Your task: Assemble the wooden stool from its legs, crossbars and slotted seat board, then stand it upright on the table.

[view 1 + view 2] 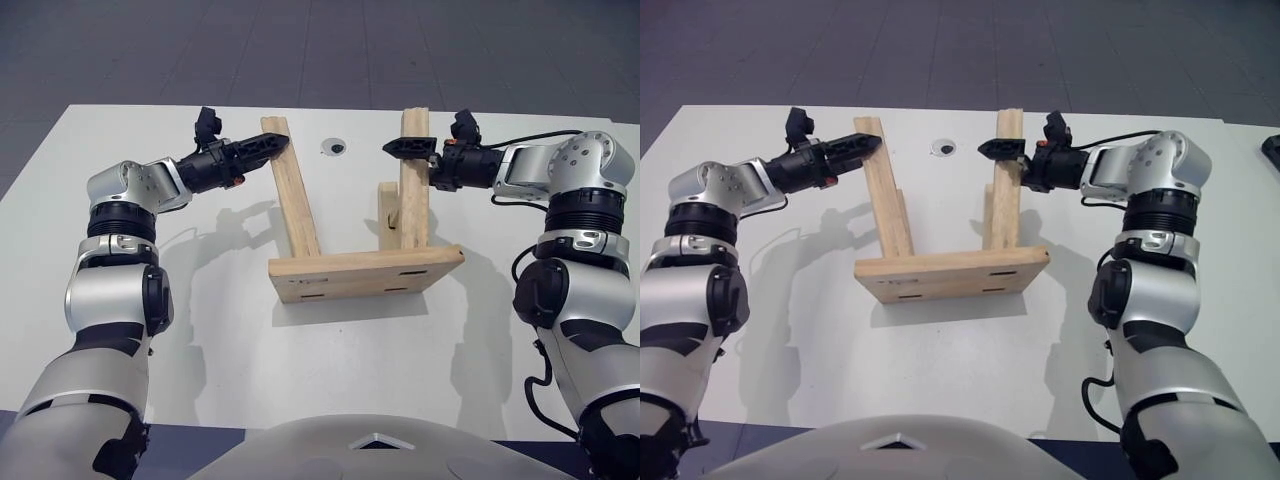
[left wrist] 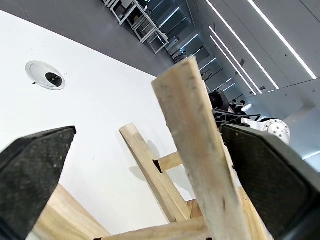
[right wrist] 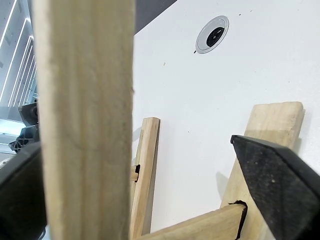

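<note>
The head views give the layout. The half-built stool lies on its side on the white table (image 1: 200,300), with the seat (image 1: 360,272) up on its long edge nearest the robot and the legs pointing away. The left gripper (image 1: 275,142) is at the far tip of the left leg (image 1: 295,195), and the right gripper (image 1: 400,146) is at the tip of the right leg (image 1: 415,180). Another leg, lower down, sits just beside the right leg.

From the head you can't really judge the jaws, but the wrist cams sort that out. On both grippers the fingers are spread with the leg between them. Each leg sits close to one pad, with a clear gap to the other.

The wrist cams also show that the pads (image 2: 35,170) are black with a fine grainy texture. The wood is pale and square-cut with visible grain, and the crossbar end drops into a dark notch in a leg. The seat has small rectangular slots. There's a round grey grommet (image 1: 334,147) in the table between the leg tips.
</note>
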You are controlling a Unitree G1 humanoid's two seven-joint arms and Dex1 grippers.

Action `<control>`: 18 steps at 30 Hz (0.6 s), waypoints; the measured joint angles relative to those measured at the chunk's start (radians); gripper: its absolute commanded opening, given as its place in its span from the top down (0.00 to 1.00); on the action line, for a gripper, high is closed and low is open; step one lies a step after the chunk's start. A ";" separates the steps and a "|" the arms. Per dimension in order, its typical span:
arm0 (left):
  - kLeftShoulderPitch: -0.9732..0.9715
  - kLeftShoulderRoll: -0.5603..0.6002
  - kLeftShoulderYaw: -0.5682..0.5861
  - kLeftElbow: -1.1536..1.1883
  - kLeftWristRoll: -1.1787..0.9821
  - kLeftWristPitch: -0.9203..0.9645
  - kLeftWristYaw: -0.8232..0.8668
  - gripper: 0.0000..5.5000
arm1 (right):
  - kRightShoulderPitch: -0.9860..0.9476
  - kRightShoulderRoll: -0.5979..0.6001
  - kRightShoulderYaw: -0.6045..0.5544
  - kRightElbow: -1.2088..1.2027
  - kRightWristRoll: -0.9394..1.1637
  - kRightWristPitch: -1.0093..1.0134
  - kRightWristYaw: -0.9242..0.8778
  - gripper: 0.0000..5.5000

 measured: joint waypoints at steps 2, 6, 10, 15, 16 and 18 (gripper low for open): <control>0.002 0.004 0.033 -0.003 -0.009 0.002 -0.013 0.02 | 0.002 0.000 -0.003 -0.002 0.001 -0.001 0.003 0.02; 0.021 0.035 0.127 -0.032 -0.052 0.004 -0.027 0.02 | 0.022 -0.009 -0.023 -0.026 0.010 0.002 0.016 0.02; 0.059 0.064 0.220 -0.093 -0.100 0.005 -0.026 0.02 | 0.026 -0.030 -0.053 -0.039 0.015 0.012 0.018 0.02; 0.241 0.084 0.294 -0.344 -0.158 0.025 0.013 0.02 | 0.053 -0.064 -0.094 -0.066 0.022 0.022 0.016 0.02; 0.304 0.085 0.298 -0.428 -0.157 0.024 0.031 0.02 | 0.069 -0.079 -0.103 -0.087 0.022 0.020 0.016 0.02; 0.424 0.089 0.297 -0.579 -0.150 0.010 0.044 0.02 | 0.099 -0.098 -0.121 -0.138 0.021 0.001 0.016 0.02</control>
